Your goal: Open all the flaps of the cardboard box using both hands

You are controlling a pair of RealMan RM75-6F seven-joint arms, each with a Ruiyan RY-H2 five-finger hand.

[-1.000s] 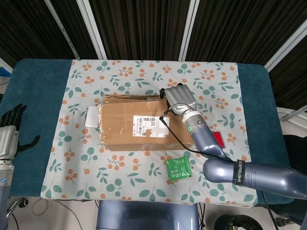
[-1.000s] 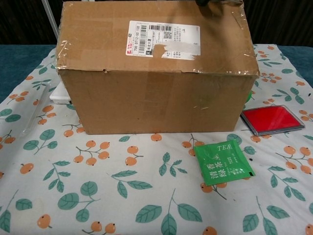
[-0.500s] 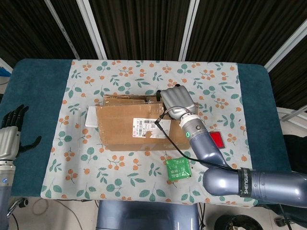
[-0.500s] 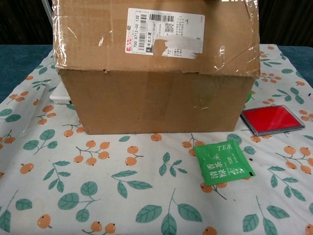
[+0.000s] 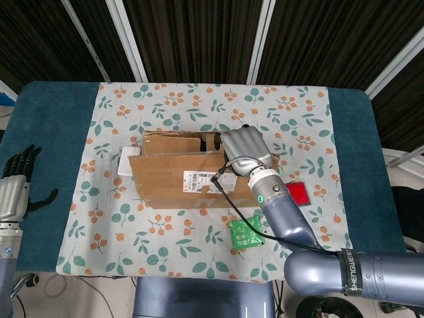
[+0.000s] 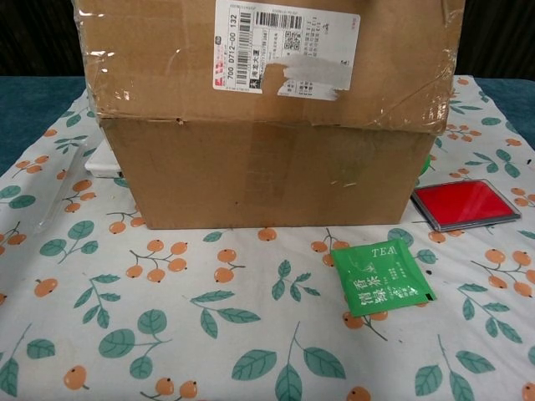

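Observation:
The brown cardboard box [image 5: 179,173] stands mid-table on the flowered cloth; in the chest view its front wall [image 6: 263,171] fills the middle. Its near long flap [image 5: 189,180], bearing a white shipping label [image 6: 284,54], is lifted and stands tilted up toward me. My right hand [image 5: 246,150] grips that flap's free edge at its right end, fingers hooked over it. Behind the flap a dark opening and an inner flap [image 5: 173,142] show. My left hand [image 5: 16,184] hovers at the table's left edge, far from the box, fingers apart and holding nothing. Neither hand shows in the chest view.
A green tea packet [image 5: 246,233] [image 6: 380,276] lies in front of the box to the right. A flat red case [image 5: 296,193] [image 6: 465,203] sits at the box's right. A white flat object [image 5: 128,161] [image 6: 104,163] lies against its left side.
The right hand has drawn the near flap up and toward me, from lying flat to standing tilted; the inside of the box now shows. The left hand has barely moved.

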